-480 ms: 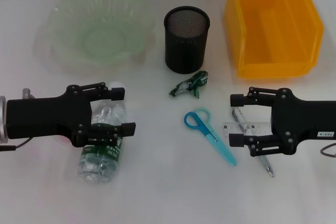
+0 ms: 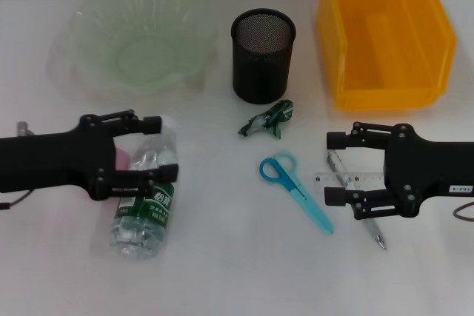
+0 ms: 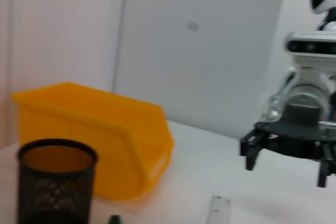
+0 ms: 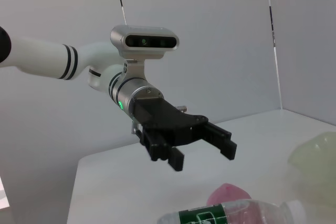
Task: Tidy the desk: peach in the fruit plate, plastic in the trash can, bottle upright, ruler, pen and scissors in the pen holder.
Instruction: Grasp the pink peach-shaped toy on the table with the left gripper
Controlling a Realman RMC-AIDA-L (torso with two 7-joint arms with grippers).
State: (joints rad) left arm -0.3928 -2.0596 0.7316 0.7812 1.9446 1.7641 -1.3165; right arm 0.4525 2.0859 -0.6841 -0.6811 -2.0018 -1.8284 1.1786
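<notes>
Nothing is tidied yet: bottle (image 2: pixel 145 203) lies flat under the open left gripper (image 2: pixel 158 152) with the peach (image 2: pixel 122 158) beside it, plastic (image 2: pixel 267 120), scissors (image 2: pixel 295 190), ruler (image 2: pixel 346 180) and pen (image 2: pixel 338 166) lie loose on the worktop (image 2: pixel 222 257), right gripper (image 2: pixel 334 166) open above ruler and pen.
</notes>
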